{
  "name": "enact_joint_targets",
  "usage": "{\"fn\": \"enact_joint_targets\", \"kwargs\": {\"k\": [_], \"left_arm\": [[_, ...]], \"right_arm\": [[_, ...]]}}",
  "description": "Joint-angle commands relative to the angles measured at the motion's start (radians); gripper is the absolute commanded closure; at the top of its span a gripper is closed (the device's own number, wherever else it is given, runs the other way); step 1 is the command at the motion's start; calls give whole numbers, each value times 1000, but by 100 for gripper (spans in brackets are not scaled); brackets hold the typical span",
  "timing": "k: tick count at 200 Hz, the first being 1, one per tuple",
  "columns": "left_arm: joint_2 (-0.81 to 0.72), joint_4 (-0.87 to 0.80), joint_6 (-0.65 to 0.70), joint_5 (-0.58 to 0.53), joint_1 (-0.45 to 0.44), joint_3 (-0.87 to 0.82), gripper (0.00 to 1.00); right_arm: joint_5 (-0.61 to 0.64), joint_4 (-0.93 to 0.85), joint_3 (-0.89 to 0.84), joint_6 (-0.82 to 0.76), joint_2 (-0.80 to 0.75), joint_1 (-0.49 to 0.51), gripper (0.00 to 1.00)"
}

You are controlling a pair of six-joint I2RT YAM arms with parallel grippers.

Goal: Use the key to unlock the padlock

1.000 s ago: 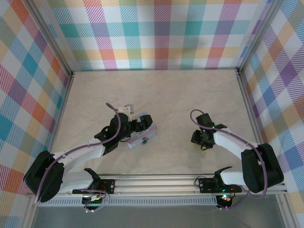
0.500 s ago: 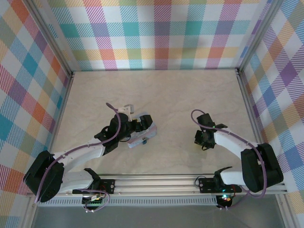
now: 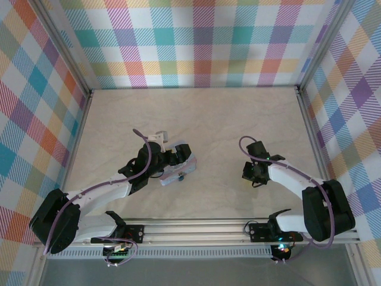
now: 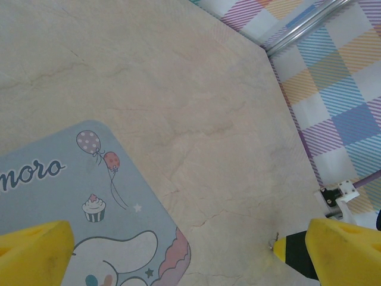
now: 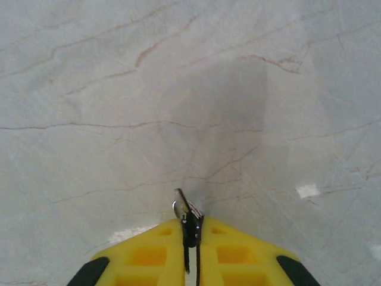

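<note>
Noted right gripper [image 5: 191, 232] closing from half-open a second ago to a tight pinch on the key [image 5: 187, 210], long axis pointing straight ahead of the fingertips. Found left gripper [image 4: 178, 253] spread fully, grasping nothing, held above the tin [image 4: 89, 196]. Located padlock [image 3: 181, 177] well off to the right gripper's left, just beside the tin, nearer the left arm.

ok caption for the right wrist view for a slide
Right gripper shut on the small dark key above the marble tabletop
</note>
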Motion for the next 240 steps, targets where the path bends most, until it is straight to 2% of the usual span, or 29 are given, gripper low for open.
{"fn": "enact_joint_targets", "kwargs": {"k": [1,78,123,168,192,214,240], "left_arm": [[-25,6,-1,-4,-16,19,0],[-32,1,-30,-5,-16,20,0],[-29,-49,-127,-4,-16,60,0],[-25,-64,-214,43,-18,100,1],[-14,-95,-247,61,-22,129,7],[3,-120,-288,75,-30,154,8],[24,-93,-324,88,-51,167,14]], "right_arm": [[-35,-10,-1,-5,7,5,92],[-48,-9,10,-49,-68,12,100],[-32,82,53,-143,-197,128,100],[80,239,59,-361,-301,296,100],[97,347,43,-516,-340,361,100],[84,449,16,-634,-372,381,100],[34,483,13,-755,-367,386,100]]}}
